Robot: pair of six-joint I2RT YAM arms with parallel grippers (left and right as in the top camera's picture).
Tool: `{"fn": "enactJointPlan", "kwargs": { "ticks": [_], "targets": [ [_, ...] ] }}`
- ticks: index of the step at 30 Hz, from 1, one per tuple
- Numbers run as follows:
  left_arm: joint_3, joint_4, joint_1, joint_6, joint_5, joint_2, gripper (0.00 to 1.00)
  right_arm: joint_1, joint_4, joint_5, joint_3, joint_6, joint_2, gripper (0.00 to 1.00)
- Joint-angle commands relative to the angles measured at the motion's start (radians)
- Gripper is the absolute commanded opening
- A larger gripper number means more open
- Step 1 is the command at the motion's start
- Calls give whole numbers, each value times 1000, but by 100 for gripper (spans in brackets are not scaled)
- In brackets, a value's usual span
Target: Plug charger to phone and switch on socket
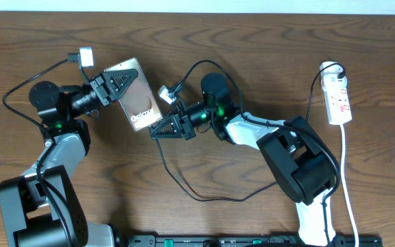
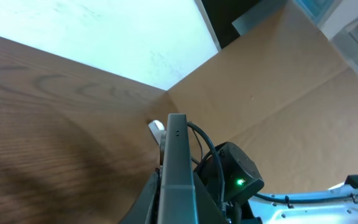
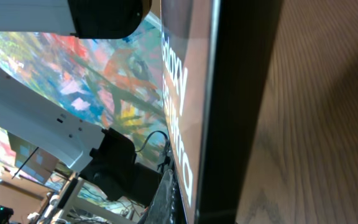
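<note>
The phone point(image 1: 142, 112), glossy brownish with a white "Galaxy" label, is held tilted above the table at centre left. My left gripper point(image 1: 117, 85) is shut on its upper half; in the left wrist view the phone's grey edge point(image 2: 178, 168) stands between the fingers. My right gripper point(image 1: 158, 132) is shut at the phone's lower end. The thin black charger cable point(image 1: 177, 180) runs out from its fingertips and loops over the table; the plug tip itself is hidden. In the right wrist view the phone's face point(image 3: 179, 93) lies right beside one finger point(image 3: 165, 202). The white socket point(image 1: 339, 99) lies at the far right.
The socket's white cord point(image 1: 348, 178) runs down the right side toward the front edge. The right arm's black elbow is between the socket and the cable loop. A brown cardboard wall point(image 2: 272, 93) rises beyond the table in the left wrist view.
</note>
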State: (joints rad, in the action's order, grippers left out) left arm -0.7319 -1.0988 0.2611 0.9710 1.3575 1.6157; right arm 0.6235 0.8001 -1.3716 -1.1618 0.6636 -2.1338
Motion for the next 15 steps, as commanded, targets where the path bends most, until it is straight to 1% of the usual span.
{"fn": "enactJointPlan", "kwargs": {
  "ticks": [1,15],
  "targets": [
    [16,10,-23,-14,214,-2,7,-8,39,155,-35,6,19,1],
    [61,10,-23,-41,213,-2,7,-8,61,173,-35,17,19,1]
  ]
}}
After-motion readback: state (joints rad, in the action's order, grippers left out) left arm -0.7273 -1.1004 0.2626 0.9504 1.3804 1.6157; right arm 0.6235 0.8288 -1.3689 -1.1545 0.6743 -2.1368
